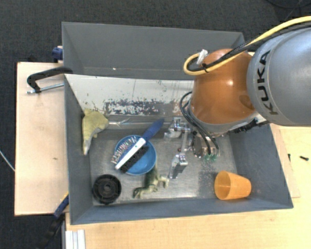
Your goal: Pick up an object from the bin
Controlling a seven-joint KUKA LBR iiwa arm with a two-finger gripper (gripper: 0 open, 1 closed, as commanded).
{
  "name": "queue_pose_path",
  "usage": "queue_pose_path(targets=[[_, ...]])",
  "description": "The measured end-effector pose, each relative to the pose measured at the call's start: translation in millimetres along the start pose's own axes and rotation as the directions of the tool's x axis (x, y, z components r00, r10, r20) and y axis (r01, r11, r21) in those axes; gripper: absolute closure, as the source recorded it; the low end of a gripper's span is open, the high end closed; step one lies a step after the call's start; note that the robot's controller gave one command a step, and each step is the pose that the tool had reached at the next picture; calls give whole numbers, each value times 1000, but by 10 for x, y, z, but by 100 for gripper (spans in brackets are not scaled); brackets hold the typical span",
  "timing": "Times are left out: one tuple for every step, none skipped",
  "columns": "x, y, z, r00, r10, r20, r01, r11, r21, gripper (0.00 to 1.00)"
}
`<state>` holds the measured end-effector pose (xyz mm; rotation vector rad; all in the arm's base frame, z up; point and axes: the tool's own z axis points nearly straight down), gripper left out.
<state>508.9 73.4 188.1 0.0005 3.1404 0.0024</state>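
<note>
My gripper (176,148) hangs over the middle of the bin floor, below the orange wrist cover. Its two metal fingers (178,165) stand apart, so it is open with nothing between them. Just left of it a blue bowl (145,162) sits on the floor. A brush (132,153) with a blue handle and a black and white head lies across the bowl. A small green toy animal (149,185) lies on the floor below and left of the lower fingertip, apart from it. An orange cup (231,185) lies on its side at the front right.
A black round disc (105,188) sits in the front left corner. A pale yellow-green soft thing (92,126) leans against the left wall. The arm covers the bin's back right part.
</note>
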Motion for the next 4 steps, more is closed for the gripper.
queue_pose_path(targets=[[-352, 312, 821, 994, -113, 5, 113, 994, 0, 0], [-345, 325, 849, 993, -115, 0, 115, 993, -2, 100], [-383, 448, 1076, 995, 101, 3, -101, 995, -4, 100], [-373, 501, -749, 995, 96, 12, -96, 995, -4, 100]])
